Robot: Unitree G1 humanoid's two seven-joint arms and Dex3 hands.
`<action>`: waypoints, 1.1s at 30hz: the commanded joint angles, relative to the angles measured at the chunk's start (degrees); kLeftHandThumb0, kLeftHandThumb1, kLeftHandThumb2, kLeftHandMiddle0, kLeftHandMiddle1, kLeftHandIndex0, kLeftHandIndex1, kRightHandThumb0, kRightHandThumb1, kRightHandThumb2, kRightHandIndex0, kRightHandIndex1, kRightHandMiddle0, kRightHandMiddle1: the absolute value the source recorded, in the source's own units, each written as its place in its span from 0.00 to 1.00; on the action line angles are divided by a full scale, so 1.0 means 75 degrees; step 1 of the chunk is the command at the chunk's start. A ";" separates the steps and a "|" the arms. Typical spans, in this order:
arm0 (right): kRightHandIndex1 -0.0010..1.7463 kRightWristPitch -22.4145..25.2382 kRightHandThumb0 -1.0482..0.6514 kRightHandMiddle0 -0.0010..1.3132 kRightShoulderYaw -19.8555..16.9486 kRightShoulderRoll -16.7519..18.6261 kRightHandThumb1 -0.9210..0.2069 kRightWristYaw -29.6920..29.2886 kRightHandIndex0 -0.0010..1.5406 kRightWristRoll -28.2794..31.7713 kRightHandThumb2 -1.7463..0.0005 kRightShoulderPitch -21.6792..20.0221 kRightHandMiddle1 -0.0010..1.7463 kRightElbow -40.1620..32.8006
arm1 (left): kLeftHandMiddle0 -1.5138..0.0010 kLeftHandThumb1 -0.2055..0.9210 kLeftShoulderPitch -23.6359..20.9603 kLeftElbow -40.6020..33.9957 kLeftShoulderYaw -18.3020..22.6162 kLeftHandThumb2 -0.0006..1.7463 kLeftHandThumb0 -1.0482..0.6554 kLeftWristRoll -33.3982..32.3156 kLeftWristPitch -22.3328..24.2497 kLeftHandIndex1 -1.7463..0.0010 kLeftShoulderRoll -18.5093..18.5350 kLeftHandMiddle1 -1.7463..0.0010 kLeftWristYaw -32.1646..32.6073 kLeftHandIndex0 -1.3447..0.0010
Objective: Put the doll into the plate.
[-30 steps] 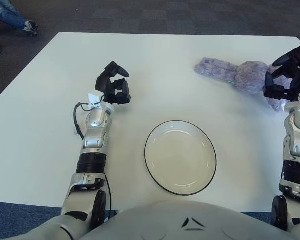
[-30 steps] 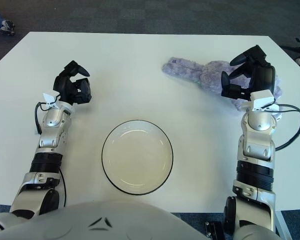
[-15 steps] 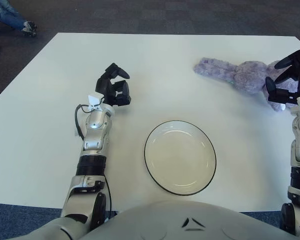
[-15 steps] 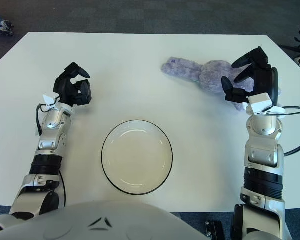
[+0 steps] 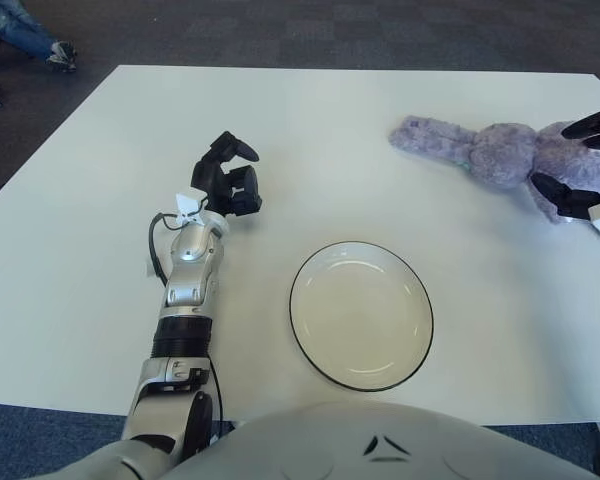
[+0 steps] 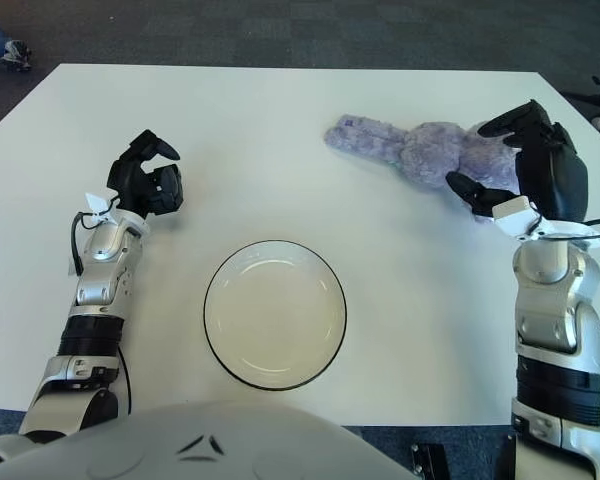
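A purple plush doll [image 5: 492,152] lies flat on the white table [image 5: 330,130] at the far right, its long ears pointing left. My right hand [image 6: 495,158] hovers over the doll's right end with its fingers spread wide, holding nothing. Its thumb [image 6: 467,190] shows beside the doll's lower edge. An empty white plate [image 5: 361,315] with a dark rim sits in the near middle, apart from the doll. My left hand [image 5: 230,175] shows left of the plate with fingers loosely relaxed and nothing in them.
The table's far edge borders dark carpet [image 5: 310,30]. A person's shoe [image 5: 58,52] shows on the floor at the top left. My body's grey shell [image 5: 380,445] covers the bottom edge of the view.
My right hand has swung to the right and turned outward, its fingers spreading wider beside the doll. The doll, the plate and my left hand have barely moved.
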 commanded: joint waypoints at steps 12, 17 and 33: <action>0.15 0.0922 0.15 0.00 -0.0005 -0.0747 0.41 0.0742 0.00 -0.1430 0.55 0.0461 0.44 -0.0957 | 0.21 0.48 0.0170 -0.0083 -0.0005 0.74 0.34 0.0134 0.0045 0.00 -0.0139 0.00 0.0251 0.56; 0.12 0.1108 0.19 0.00 -0.0007 -0.0777 0.45 0.0761 0.00 -0.1743 0.53 0.0510 0.40 -0.1046 | 0.20 0.46 0.0179 -0.0077 -0.0004 0.75 0.33 0.0150 0.0025 0.00 -0.0163 0.00 0.0280 0.55; 0.01 0.1798 0.19 0.00 0.0372 -0.1216 0.47 0.1351 0.00 -0.2588 0.50 0.0301 0.20 -0.0617 | 0.20 0.47 0.0211 -0.0029 -0.0013 0.75 0.34 0.0093 -0.0015 0.00 -0.0236 0.00 0.0226 0.55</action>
